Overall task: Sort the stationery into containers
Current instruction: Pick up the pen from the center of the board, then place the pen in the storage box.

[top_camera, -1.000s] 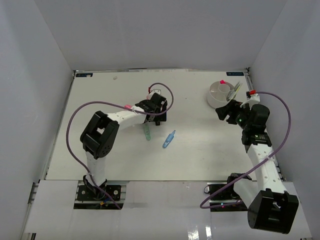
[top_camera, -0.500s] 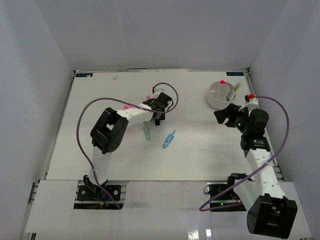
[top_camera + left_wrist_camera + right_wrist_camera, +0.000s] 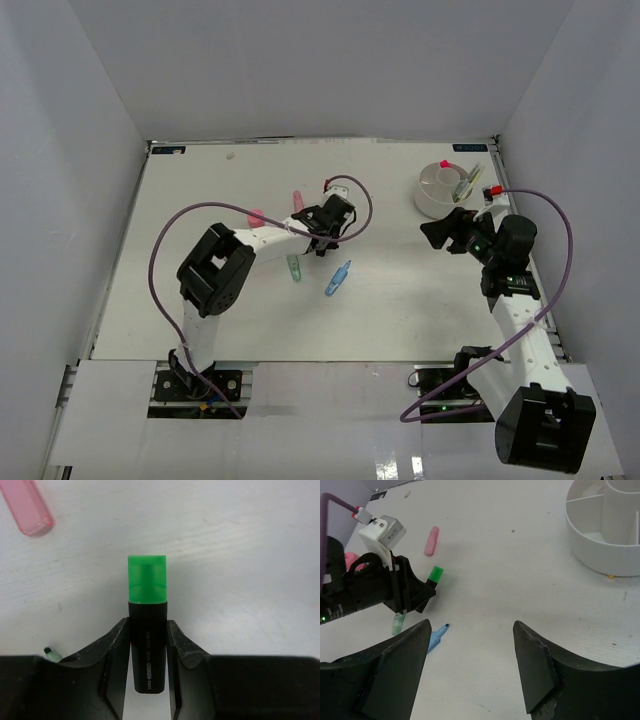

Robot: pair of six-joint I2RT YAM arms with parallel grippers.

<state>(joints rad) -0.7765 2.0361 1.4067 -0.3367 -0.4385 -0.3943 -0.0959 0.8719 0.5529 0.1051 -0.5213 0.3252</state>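
Right now the green-capped highlighter (image 3: pixel 147 605) is sitting between the two fingers of the left end effector (image 3: pixel 147 635). They are pressing against both sides of its black barrel, so the end effector is gripping the highlighter. The cap is pointing out past the fingertips over the worktop (image 3: pixel 400 310), near its middle. Whether the highlighter is resting on the surface or just above it I cannot tell.

A pink stick (image 3: pixel 27 510) is lying a little beyond the cap, and a green pen (image 3: pixel 294 266) and a blue pen (image 3: pixel 338 278) are lying close by.

The white tub (image 3: pixel 425 203) is standing well apart at the far right. The right end effector (image 3: pixel 471 635) is hovering near it, spread open and gripping nothing.

As I judge it, the narrow hold on a smooth barrel is risking the highlighter pivoting or slipping during the carry. The left arm's reach across to the tub is also risking a clash with the right arm waiting beside it.
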